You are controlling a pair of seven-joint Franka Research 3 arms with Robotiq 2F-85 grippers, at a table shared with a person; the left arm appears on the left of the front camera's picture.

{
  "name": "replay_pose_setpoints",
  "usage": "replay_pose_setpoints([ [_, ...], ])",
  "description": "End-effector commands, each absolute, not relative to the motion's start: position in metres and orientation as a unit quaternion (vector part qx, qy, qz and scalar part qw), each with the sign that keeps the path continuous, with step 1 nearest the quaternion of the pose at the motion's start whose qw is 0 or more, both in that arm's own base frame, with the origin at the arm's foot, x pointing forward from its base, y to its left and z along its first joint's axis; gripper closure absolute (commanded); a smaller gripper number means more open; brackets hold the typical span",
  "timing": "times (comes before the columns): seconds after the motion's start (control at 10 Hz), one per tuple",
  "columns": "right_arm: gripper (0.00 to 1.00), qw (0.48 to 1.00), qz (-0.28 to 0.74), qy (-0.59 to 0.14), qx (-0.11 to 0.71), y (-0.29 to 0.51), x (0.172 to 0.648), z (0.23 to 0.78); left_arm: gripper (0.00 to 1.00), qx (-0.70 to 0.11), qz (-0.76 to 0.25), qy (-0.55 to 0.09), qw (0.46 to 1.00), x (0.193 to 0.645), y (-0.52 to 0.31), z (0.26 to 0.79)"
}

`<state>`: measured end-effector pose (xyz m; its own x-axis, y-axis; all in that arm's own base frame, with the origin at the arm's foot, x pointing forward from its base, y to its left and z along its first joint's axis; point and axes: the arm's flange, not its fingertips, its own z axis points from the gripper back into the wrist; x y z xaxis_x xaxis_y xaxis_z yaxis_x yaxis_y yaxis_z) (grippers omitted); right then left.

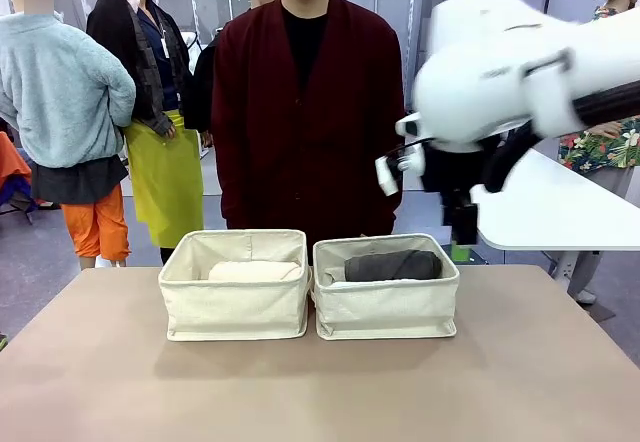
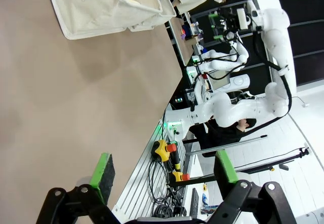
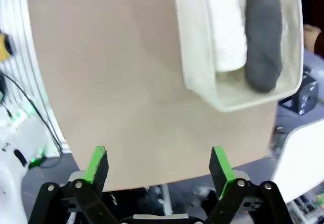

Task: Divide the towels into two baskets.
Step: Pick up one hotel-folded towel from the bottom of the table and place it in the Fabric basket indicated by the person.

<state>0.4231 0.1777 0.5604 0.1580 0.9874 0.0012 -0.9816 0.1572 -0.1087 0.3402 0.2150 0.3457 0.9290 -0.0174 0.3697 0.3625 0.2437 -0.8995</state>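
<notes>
Front view hides much of the towels: the left basket (image 1: 236,302) shows only the top of a cream towel (image 1: 255,271) above its rim, and the right basket (image 1: 386,306) shows a dark grey towel (image 1: 393,265) lying along its length. Whether other rolls lie beneath or behind them cannot be told from here. Both baskets stand side by side, touching or nearly so, in the far middle of the desk (image 1: 320,392), with a person in a dark red cardigan (image 1: 310,112) standing right behind them.

From the right wrist view the right basket (image 3: 202,89) holds two rolls, a white towel (image 3: 225,31) and the dark grey towel (image 3: 263,41), lying parallel and touching; the basket's upper part is cut off by the frame edge.

The right arm (image 1: 520,72) is blurred, raised above the desk's far right edge. Its end effector (image 3: 158,165) is spread wide with nothing between the green pads, high over bare desk.

The left end effector (image 2: 162,176) is also spread and empty, poised over the desk's near edge, well apart from a basket (image 2: 101,11) cut off at the top.
</notes>
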Motion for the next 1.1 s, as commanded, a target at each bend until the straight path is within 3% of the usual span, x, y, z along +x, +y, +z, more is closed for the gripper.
replay_pose_setpoints([
  [0.0,0.00,0.805,0.586,-0.070,0.064,0.099,0.403,0.558,0.00,-0.603,-0.122,-0.147,0.774,0.337,0.216,0.346],
  [0.5,0.00,0.829,0.353,-0.170,0.399,-0.111,0.344,0.517,0.00,-0.603,-0.122,-0.147,0.774,0.337,0.216,0.346],
  [0.8,0.00,0.787,0.173,-0.227,0.547,-0.198,0.314,0.444,0.00,-0.603,-0.122,-0.147,0.774,0.337,0.216,0.346],
  [1.0,0.00,0.756,0.086,-0.225,0.609,-0.226,0.306,0.391,0.00,-0.603,-0.122,-0.147,0.774,0.337,0.216,0.346],
])
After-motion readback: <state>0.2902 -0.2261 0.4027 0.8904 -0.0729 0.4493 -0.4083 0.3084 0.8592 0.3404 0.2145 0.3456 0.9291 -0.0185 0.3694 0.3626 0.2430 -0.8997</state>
